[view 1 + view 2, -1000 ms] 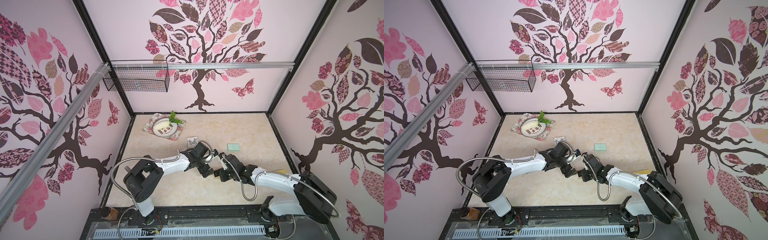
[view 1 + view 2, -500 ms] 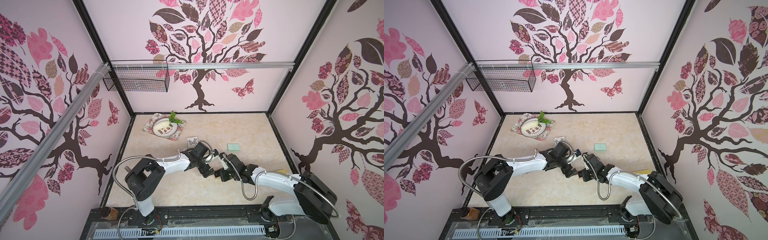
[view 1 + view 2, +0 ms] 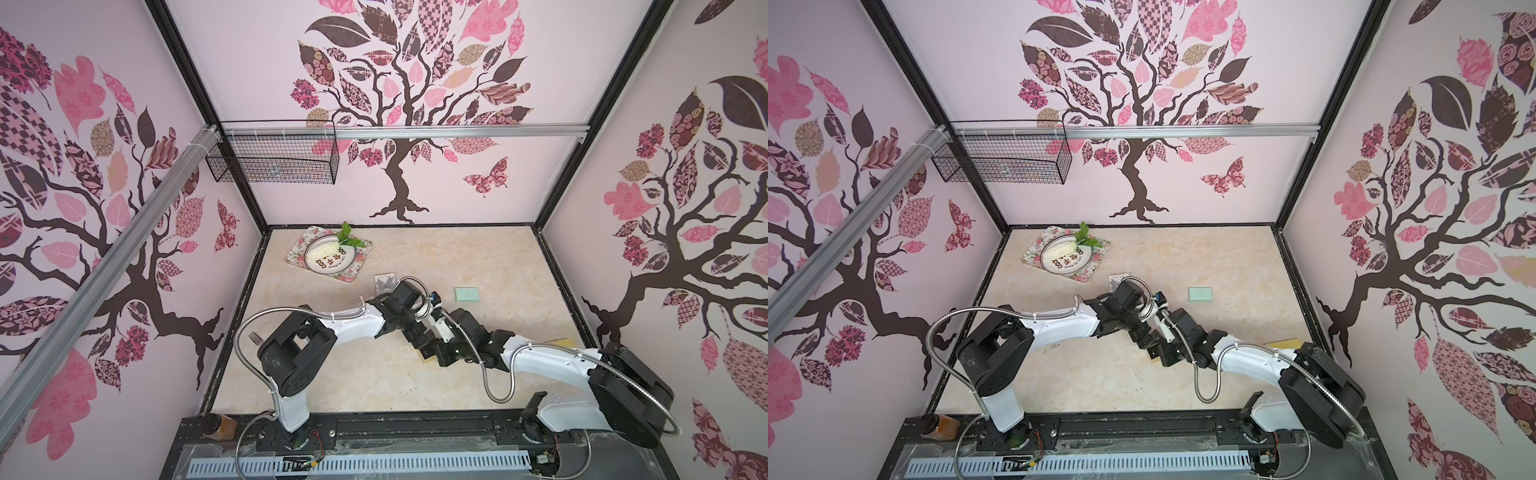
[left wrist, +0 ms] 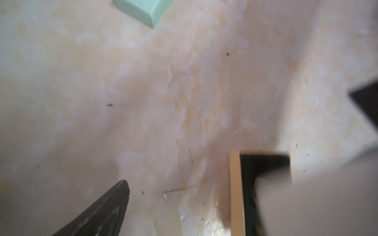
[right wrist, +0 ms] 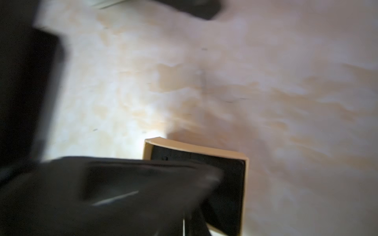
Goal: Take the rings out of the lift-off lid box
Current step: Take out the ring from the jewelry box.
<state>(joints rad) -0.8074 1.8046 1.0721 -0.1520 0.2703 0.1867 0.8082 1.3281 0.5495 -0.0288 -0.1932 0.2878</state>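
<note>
**Both arms crowd the open box**

Just off centre of the tabletop [image 3: 353,374], toward 5 o'clock, the lift-off lid box [image 5: 194,148] sits lidless, with tan walls around a black lining. Over it hang the right fingers [image 5: 122,183], pinched tight together (on a ring or on nothing, too blurred to tell). The left fingers [image 4: 110,208] are spread wide beside the box. The rings can't be made out in that dark interior. A mint-green slab [image 3: 466,294] lies at 2 o'clock of the arms.

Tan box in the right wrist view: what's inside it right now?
Only black lining shows inside the tan box. The shut right gripper covers much of the opening, so no rings can be seen.
</note>
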